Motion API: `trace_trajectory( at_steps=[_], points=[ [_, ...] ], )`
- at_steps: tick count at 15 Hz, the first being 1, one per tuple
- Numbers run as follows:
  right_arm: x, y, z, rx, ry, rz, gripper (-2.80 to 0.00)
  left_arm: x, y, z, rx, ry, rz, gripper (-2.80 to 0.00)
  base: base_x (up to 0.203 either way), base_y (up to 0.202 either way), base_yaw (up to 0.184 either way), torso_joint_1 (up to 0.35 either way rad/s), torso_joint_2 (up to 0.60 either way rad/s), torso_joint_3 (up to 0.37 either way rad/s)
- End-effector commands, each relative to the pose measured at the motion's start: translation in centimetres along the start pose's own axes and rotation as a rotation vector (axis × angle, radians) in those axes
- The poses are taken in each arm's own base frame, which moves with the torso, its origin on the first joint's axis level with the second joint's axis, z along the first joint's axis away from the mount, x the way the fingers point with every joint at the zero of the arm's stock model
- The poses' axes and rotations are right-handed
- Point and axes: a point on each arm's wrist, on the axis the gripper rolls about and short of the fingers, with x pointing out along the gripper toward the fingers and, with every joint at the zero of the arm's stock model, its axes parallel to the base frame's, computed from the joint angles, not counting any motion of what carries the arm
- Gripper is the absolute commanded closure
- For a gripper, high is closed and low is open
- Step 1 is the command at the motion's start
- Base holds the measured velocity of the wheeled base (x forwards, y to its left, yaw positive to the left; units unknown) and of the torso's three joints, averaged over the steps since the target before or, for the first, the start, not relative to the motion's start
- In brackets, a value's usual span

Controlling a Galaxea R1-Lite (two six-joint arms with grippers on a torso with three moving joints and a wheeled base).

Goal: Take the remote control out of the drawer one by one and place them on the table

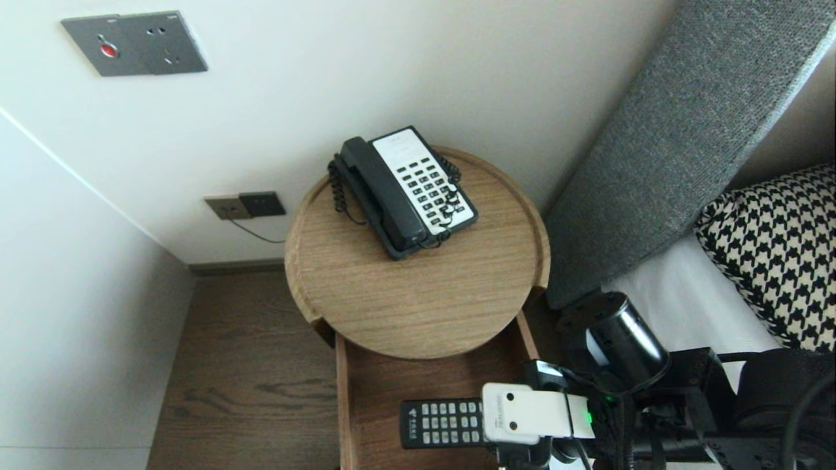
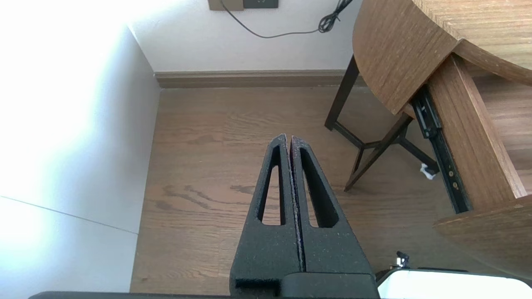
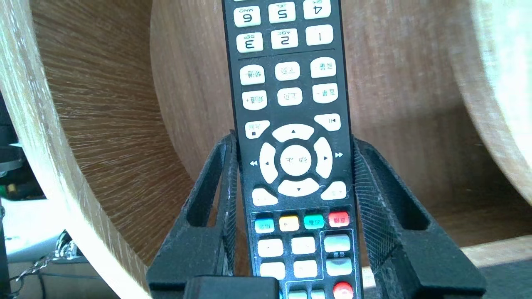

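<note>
— What is held at this moment?

— A black remote control (image 1: pixel 441 423) is gripped by the right tool (image 3: pixel 294 139). Its two long edges are clamped between the fingers (image 3: pixel 374 195), level with the round arrow pad, and the number keys are pointed away from the wrist.

— Where is it placed?

— It is seen over the open drawer (image 1: pixel 385 382), which is pulled out from under the round top of the bedside desk (image 1: pixel 418 307). Whether the drawer floor is touched cannot be told, as the underside is hidden by the wrist housing.

— What is found on the desk top?

— A corded telephone (image 1: pixel 405 189) is set at the far edge near the wall, well apart from the remote control. A bed with a houndstooth pillow (image 1: pixel 777 254) is seen to the right.

— Is the left tool used?

— No. The left tool (image 2: pixel 289 139) is closed on nothing, with its fingers pressed together. It is hung over the wooden floor (image 2: pixel 216 166) beside the desk's legs.

— How far is the work judged to be?

— The grasp is judged done, as the remote control is firmly taken. No release is made yet, since the fingers are shut around it. The drawer is not yet closed.
</note>
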Motion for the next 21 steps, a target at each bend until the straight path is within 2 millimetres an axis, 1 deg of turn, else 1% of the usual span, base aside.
trace_trajectory(
  at_steps=[1, 4, 5, 9, 12, 15, 18, 21],
  points=[
    [-0.6, -0.3, 0.3, -0.007, -0.016, -0.022, 0.00, 0.0, 0.0, 0.0, 0.000, -0.002, 0.001, 0.00, 0.000, 0.000, 0.000, 0.000, 0.00, 0.000],
    [-1.9, -0.4, 0.6, -0.007, -0.018, -0.024, 0.00, 0.0, 0.0, 0.0, 0.000, -0.002, 0.001, 0.00, 0.000, 0.000, 0.000, 0.000, 0.00, 0.000],
    [-2.0, -0.6, 0.8, -0.006, -0.019, -0.025, 0.00, 0.0, 0.0, 0.0, 0.000, -0.003, 0.001, 0.00, 0.000, 0.000, 0.000, 0.000, 0.00, 0.000],
    [-2.3, -2.1, 2.0, -0.009, -0.052, -0.070, 0.00, 0.0, 0.0, 0.0, 0.000, -0.003, 0.001, 0.00, 0.000, 0.000, 0.000, 0.000, 0.00, 0.000],
    [-2.7, -3.6, 2.5, 0.015, -0.044, -0.086, 0.00, 0.0, 0.0, 0.0, 0.000, -0.003, 0.001, 0.00, 0.000, 0.000, 0.000, 0.000, 0.00, 0.000],
    [-2.0, -4.8, 3.2, 0.018, -0.053, -0.102, 0.00, 0.0, 0.0, 0.0, 0.000, -0.002, 0.001, 0.00, 0.000, 0.000, 0.000, 0.000, 0.00, 0.000],
    [-1.3, -6.7, 4.2, 0.019, -0.062, -0.140, 0.00, 0.0, 0.0, 0.0, 0.000, -0.002, 0.001, 0.00, 0.000, 0.000, 0.000, 0.000, 0.00, 0.000],
    [-0.9, -8.2, 5.3, 0.023, -0.051, -0.140, 0.00, 0.0, 0.0, 0.0, 0.000, -0.003, 0.001, 0.00, 0.000, 0.000, 0.000, 0.000, 0.00, 0.000]
  ],
)
